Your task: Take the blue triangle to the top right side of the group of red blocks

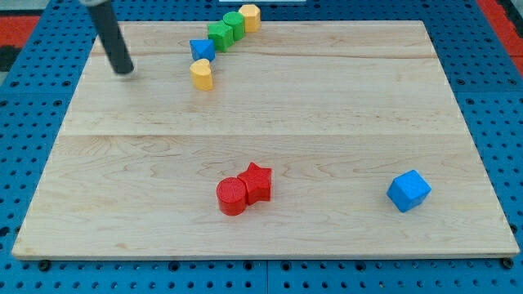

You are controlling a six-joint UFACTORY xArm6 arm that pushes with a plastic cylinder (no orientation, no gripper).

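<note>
Pale wooden tabletop (327,106) on a blue perforated base; the arm carries no jaws, only a dark rod; my tip (124,72) is moving at upper left, at about nine o'clock of the small blue triangle block (202,49) and apart from it. That triangle touches a green block (219,35) at its one o'clock; a second green block (234,23) and a yellow block (250,15) continue the row; a yellow heart block sits at six o'clock. Red cylinder (231,197) and red star block (257,182) touch at lower centre; blue cube (408,190) at their three o'clock, well apart.
</note>
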